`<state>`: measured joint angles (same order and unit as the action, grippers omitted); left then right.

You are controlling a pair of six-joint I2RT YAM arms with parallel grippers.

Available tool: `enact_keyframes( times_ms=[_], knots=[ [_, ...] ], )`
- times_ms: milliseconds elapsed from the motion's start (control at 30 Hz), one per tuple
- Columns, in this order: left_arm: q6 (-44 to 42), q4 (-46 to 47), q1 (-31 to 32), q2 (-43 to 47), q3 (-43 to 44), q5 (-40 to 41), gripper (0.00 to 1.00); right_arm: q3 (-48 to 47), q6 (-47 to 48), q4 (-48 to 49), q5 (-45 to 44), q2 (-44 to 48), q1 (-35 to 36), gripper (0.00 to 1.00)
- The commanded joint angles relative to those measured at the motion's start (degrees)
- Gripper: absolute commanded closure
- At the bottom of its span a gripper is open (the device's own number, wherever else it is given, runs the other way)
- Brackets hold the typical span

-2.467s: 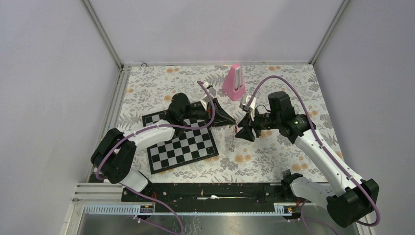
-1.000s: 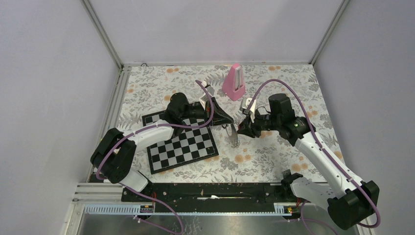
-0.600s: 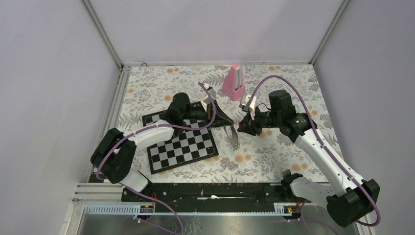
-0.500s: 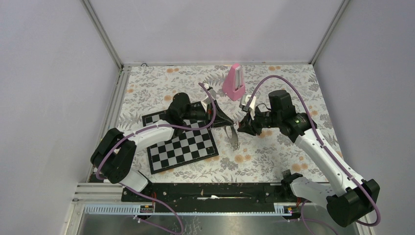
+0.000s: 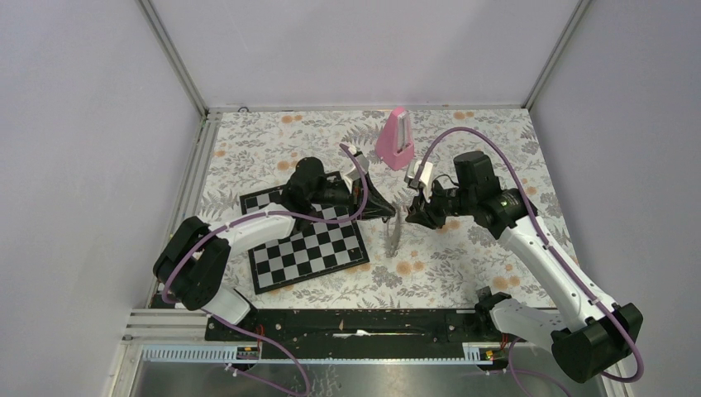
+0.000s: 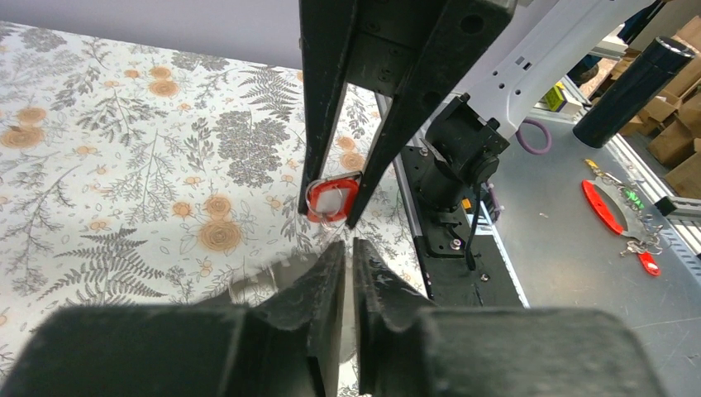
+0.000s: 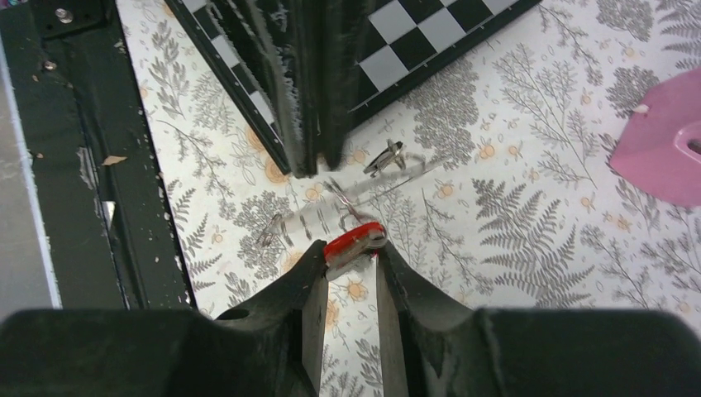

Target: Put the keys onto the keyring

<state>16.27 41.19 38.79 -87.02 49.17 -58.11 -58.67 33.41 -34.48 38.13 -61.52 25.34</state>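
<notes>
My left gripper point(image 5: 385, 212) is shut on the pale translucent keyring point(image 5: 394, 234), which hangs from its tips well above the floral mat. The loop also shows in the right wrist view point(image 7: 314, 217) and beside my left fingers in the left wrist view point(image 6: 248, 277). My right gripper point(image 5: 410, 217) is shut on the red-headed key point(image 7: 354, 240), whose head touches the loop close to the left fingertips point(image 7: 310, 157). The red key also shows in the left wrist view point(image 6: 333, 198). Two small silver metal pieces point(image 7: 384, 155) point(image 7: 269, 231) sit along the loop; I cannot tell which is the silver key.
The chessboard point(image 5: 306, 244) lies under the left arm, left of the grippers. The pink metronome point(image 5: 395, 136) stands behind them at the far side of the mat. The black base rail point(image 5: 364, 322) runs along the near edge.
The left gripper has moved slightly down with the keyring, which now hangs more edge-on. The right gripper has moved slightly away from the near edge and has closed on the red key at the loop.
</notes>
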Motion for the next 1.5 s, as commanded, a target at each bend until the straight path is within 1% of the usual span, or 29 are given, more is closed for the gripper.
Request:
enact_keyframes(
  times_ms=[0,67,133,267,400,467,533,633,767,967,1100,1300,1367,1467],
  knots=[
    [-1.5,0.3,0.1,1.8,2.5,0.5,0.8,-3.8,1.9,-2.1,-3.3,0.5,-0.2,1.0],
    [-1.5,-0.4,0.0,1.7,3.0,0.8,0.69,-4.3,1.8,-2.6,-3.2,0.2,-0.2,1.0],
    [-1.6,-1.3,-0.2,1.9,3.6,1.0,0.6,-4.9,1.7,-3.0,-3.1,-0.3,-0.2,1.0],
    [-1.4,-2.0,-1.3,2.7,4.1,1.6,0.45,-5.8,1.8,-3.6,-3.6,-1.2,-0.2,1.0],
    [-1.5,-3.6,-3.2,4.1,3.9,3.2,0.37,-7.3,1.7,-4.2,-3.6,-2.9,-0.2,1.0],
    [-1.4,-5.6,-4.5,4.7,4.0,4.0,0.26,-8.2,1.3,-4.2,-3.4,-3.9,-0.1,1.0],
    [-1.3,-7.9,-5.8,5.1,4.6,4.5,0.17,-9.0,0.7,-3.8,-3.0,-5.1,0.2,1.0],
    [-0.5,-9.0,-8.3,6.3,4.1,4.8,0.02,-10.0,-0.4,-2.6,-2.6,-6.8,1.2,1.0],
    [-0.1,-9.9,-12.1,8.5,2.8,6.8,0.01,-11.6,-1.4,-1.0,-2.5,-9.2,2.4,1.0],
    [-0.9,-16.5,-17.2,10.4,3.5,11.9,0.01,-16.3,-2.5,0.3,-2.2,-13.7,3.8,1.0],
    [-1.2,-18.7,-18.3,11.0,3.9,15.0,0.01,-21.5,-2.0,0.0,-4.0,-18.0,4.0,1.0],
    [-2.2,-20.1,-19.0,12.4,3.8,16.5,0.01,-28.4,0.2,-2.0,-8.8,-24.3,4.0,1.0],
    [-2.4,-20.4,-19.0,13.0,3.3,18.3,0.01,-28.9,1.5,-2.7,-10.3,-25.7,3.9,1.0],
    [-4.5,-21.7,-19.2,14.1,2.4,19.4,0.01,-25.8,3.5,-2.6,-13.1,-26.3,3.9,1.0]
  ],
)
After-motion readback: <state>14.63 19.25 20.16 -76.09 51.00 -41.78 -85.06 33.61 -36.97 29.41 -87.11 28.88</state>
